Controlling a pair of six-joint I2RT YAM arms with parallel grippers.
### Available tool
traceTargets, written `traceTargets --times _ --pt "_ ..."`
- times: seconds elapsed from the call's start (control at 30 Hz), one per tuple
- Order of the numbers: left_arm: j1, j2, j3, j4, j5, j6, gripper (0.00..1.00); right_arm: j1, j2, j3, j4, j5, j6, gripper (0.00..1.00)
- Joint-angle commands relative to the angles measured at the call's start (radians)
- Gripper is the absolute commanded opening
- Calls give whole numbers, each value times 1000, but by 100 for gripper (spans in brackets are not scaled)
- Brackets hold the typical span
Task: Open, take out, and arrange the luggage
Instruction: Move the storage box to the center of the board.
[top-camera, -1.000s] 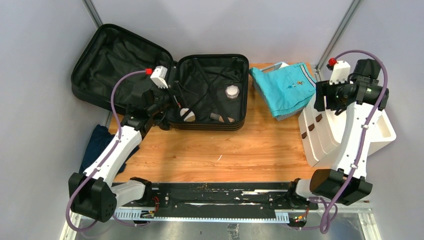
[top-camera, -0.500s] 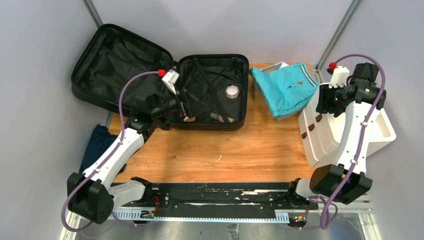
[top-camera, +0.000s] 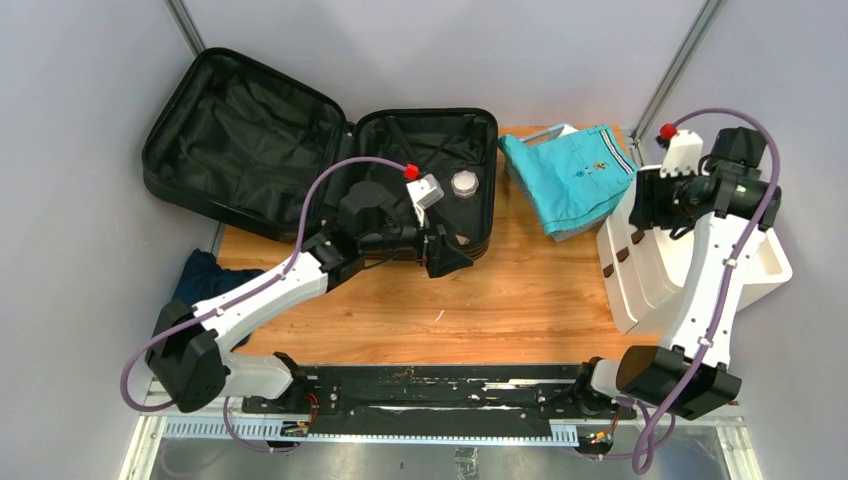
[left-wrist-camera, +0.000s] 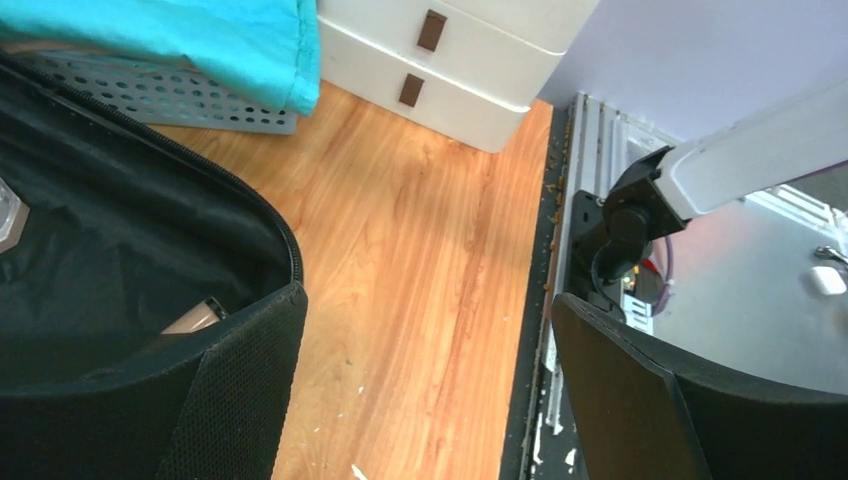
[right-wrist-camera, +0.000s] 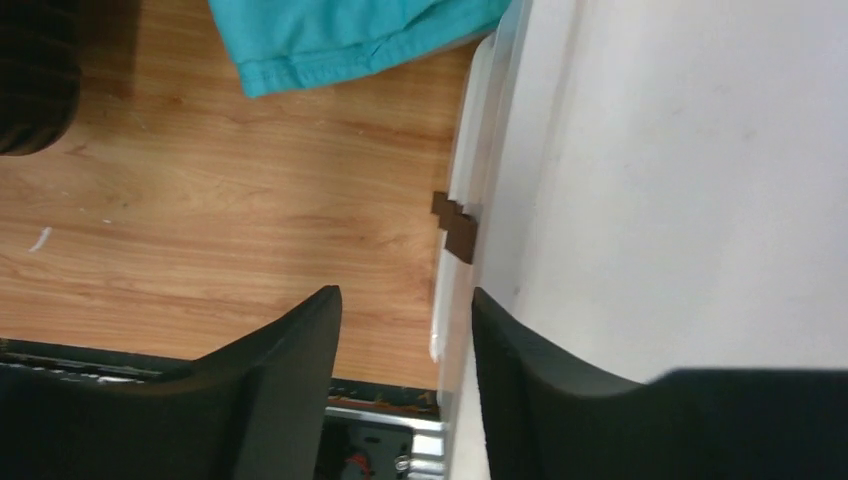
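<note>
Your left end effector (top-camera: 448, 258), spread and empty, hangs over the luggage (top-camera: 250, 130), at its near right corner (right arm (top-camera: 715, 270) far off).

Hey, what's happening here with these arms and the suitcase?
Two robot arms are unpacking the luggage, which lies open on the table with a small jar inside. The left gripper hovers open and empty over its near right corner. The right gripper, jaws apart, hangs at the white drawers.
</note>
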Motion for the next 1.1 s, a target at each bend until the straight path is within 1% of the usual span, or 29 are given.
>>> traceTargets --times 0.0,0.07,0.17,0.37,0.47,0.6,0.67,0.8,0.83,0.9,1.0,1.07 --pt "-30 59 44 32 -36 61 96 -12 1 153 -34 -56 -29 60" --pt "-35 74 49 36 -59 57 95 -13 22 170 -17 -1 -26 60" --pt "-42 75 56 39 -99 57 94 -18 53 139 14 101 -10 59" --pt "-51 85 52 47 -115 62 94 -25 102 89 40 150 -2 54" --pt "-52 100 55 47 -122 50 91 -27 119 75 35 125 -3 51" --pt "-52 119 73 50 -124 33 87 -27 122 40 27 94 -7 43" --pt "-53 135 82 50 -116 25 84 -27 119 26 21 78 -11 36" --pt "-57 165 102 52 -108 7 82 -27 107 2 8 47 -14 22" --pt "-59 174 108 54 -102 9 82 -27 103 -8 6 45 -15 21" --pt "-71 185 117 56 -92 21 82 -28 97 -25 -1 47 -17 22" --pt "-99 196 123 64 -89 44 82 -26 86 -54 -4 81 -28 31" --pt "-111 204 123 75 -89 51 82 -27 78 -70 0 121 -42 35"
